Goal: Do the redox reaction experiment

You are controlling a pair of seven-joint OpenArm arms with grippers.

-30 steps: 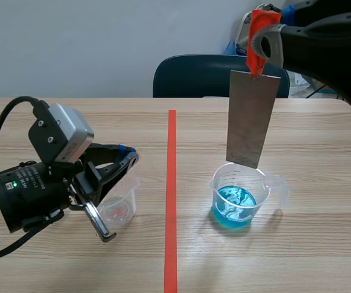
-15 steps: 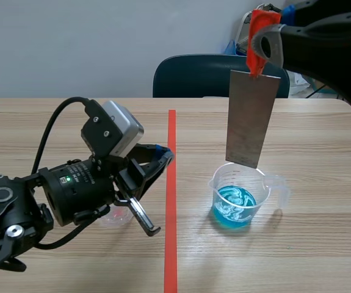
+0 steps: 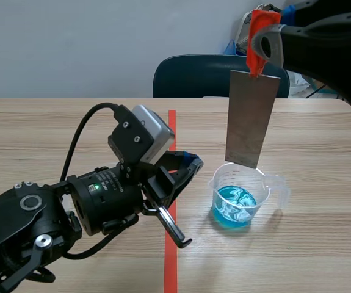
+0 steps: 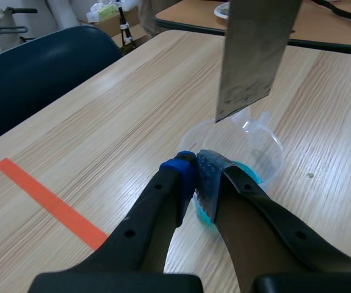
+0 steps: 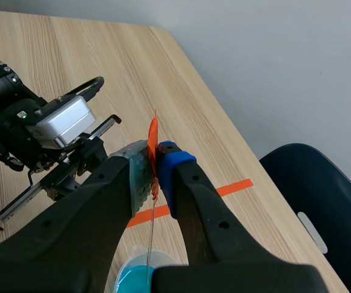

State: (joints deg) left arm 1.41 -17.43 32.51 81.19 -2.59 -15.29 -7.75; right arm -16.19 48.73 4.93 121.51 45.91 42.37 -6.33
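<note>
Hanging nearly upright, lengthwise vertical, the metal strip points down over the beaker, clamped in the right pincer.

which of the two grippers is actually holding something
The right gripper, raised high: it is shut on the orange-red top of the metal plate hanging over the beaker. The left gripper, low beside the beaker, is shut on nothing.
</note>
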